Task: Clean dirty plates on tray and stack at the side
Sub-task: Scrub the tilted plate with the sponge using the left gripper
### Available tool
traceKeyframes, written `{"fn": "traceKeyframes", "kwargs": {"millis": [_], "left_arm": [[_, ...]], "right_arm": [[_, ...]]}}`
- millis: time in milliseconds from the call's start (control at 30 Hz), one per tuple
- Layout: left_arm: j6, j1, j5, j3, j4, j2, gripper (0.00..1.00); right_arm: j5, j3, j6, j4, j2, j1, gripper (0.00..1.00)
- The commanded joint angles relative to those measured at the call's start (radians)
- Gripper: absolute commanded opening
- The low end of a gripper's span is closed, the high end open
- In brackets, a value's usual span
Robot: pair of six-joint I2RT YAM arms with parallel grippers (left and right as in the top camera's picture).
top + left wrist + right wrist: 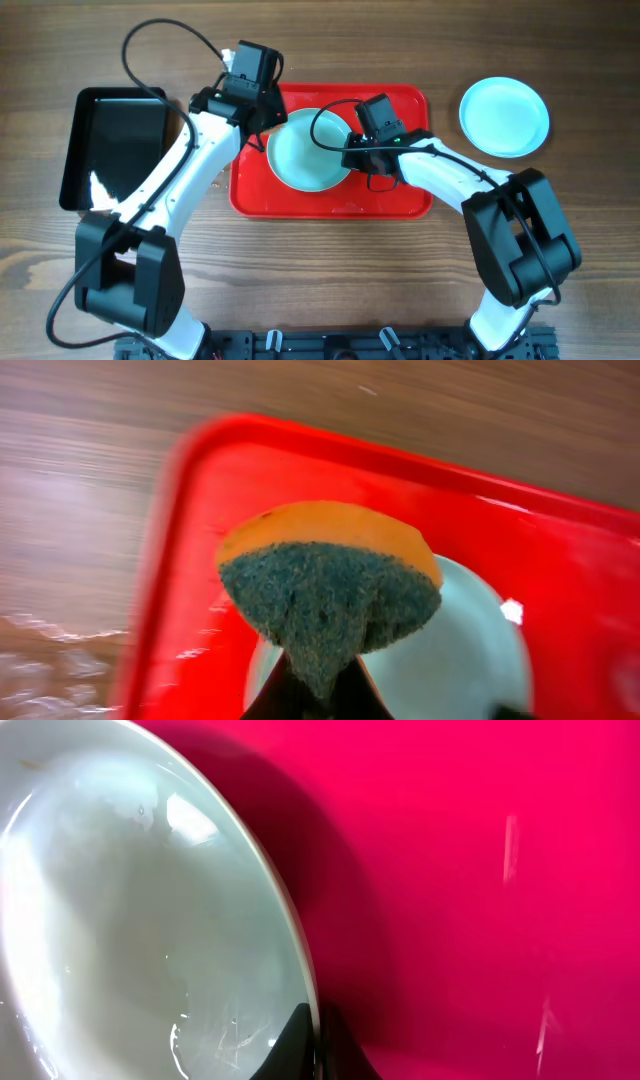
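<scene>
A pale blue-white plate [308, 152] lies on the red tray [400, 200], tilted. My right gripper [352, 150] is shut on its right rim; the wrist view shows the rim [290, 920] pinched between the fingers [318, 1045] above the tray [480, 870]. My left gripper [262, 122] is shut on an orange sponge with a dark green scouring face [330, 585], held over the plate's [450, 660] far left edge and the tray [200, 560]. A second plate [504, 116] lies on the table to the right of the tray. A third plate is not in view.
A smaller black tray [118, 140] lies on the wooden table at the left. Cables loop from both wrists. The arm bases stand at the front edge.
</scene>
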Motion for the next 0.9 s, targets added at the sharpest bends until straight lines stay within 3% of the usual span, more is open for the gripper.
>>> {"fn": "traceKeyframes", "kwargs": {"millis": [0,400,867], "left_arm": [[-0.006,-0.025,0.182,0.002,0.034,0.09,0.04],[-0.006,-0.08,0.243,0.002,0.166,0.273,0.04],[-0.006,-0.079,0.224,0.002,0.276,0.357,0.04]], "right_arm": [[-0.002,0.017,-0.049,-0.032,-0.021,-0.006,0.04],[-0.005,0.016,-0.051,-0.042,-0.021,-0.006,0.04],[-0.005,0.016,-0.05,-0.043,-0.021,-0.006,0.04]]}}
